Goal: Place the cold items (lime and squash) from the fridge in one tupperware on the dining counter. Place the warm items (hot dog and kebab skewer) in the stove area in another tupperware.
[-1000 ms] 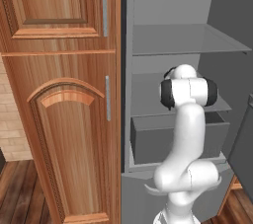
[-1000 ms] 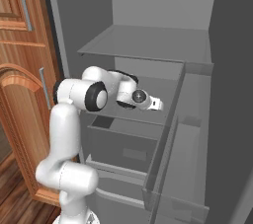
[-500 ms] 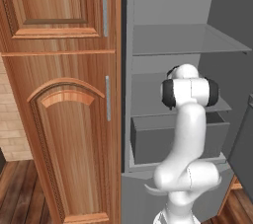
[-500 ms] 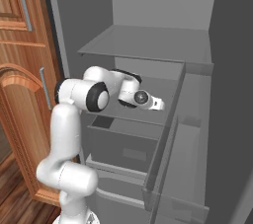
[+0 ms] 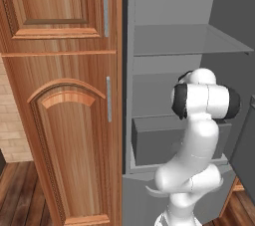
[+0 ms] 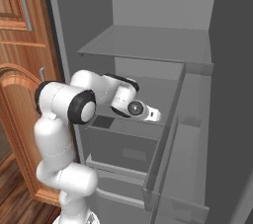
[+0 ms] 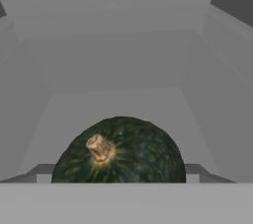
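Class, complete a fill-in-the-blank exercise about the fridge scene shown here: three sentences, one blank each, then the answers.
1. The squash has a dark ____ rind.
2. Its stem is ____ in colour.
3. Left of the open fridge stands a ____ cabinet.

Answers: green; tan; wooden

The left base view looks forward from behind the arm [image 5: 199, 135], taking in a wooden cabinet [image 5: 60, 100] beside the open fridge [image 5: 174, 56]. The right base view faces the same fridge shelves [image 6: 148, 45] from the other side, nearer the door. The hand view sits close inside the fridge, just above a dark green squash [image 7: 118, 151].
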Available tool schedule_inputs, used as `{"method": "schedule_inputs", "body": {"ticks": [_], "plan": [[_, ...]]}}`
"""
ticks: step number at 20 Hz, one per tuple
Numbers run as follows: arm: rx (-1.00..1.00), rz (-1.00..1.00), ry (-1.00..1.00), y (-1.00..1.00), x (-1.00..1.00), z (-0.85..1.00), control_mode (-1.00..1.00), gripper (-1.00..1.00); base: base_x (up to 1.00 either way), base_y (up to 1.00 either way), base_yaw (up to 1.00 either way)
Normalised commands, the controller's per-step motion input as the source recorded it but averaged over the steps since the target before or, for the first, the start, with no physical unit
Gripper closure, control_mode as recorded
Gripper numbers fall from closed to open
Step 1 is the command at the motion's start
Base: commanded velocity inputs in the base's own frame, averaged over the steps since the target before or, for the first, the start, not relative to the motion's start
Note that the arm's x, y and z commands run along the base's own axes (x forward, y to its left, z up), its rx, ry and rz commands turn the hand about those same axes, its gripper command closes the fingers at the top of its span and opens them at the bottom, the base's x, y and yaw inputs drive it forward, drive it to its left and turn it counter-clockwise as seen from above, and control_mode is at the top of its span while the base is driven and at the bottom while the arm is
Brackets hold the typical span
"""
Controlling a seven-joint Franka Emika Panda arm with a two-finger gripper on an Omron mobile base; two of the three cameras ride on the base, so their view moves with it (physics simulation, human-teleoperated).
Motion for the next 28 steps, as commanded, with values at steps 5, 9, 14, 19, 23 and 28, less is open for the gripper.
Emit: {"method": "schedule_inputs", "body": {"ticks": [5, 9, 14, 19, 23, 28], "plan": [[0.0, 0.1, 0.09, 0.05, -1.0, 0.7, -1.0, 1.0, 0.0, 0.0, 0.0], [-0.04, 0.17, 0.13, 0.29, -0.99, 0.97, -1.0, 1.0, 0.0, 0.0, 0.0], [-0.03, 0.24, 0.09, 0.07, -0.94, 1.0, -1.0, 1.0, 0.0, 0.0, 0.0], [0.0, 0.29, 0.19, 0.0, -0.76, 1.0, -1.0, 1.0, 0.0, 0.0, 0.0], [-0.02, 0.28, 0.3, 0.0, -0.6, 0.93, -1.0, 1.0, 0.0, 0.0, 0.0], [-0.08, 0.23, 0.45, 0.15, -0.55, 0.58, -1.0, 1.0, 0.0, 0.0, 0.0]]}}
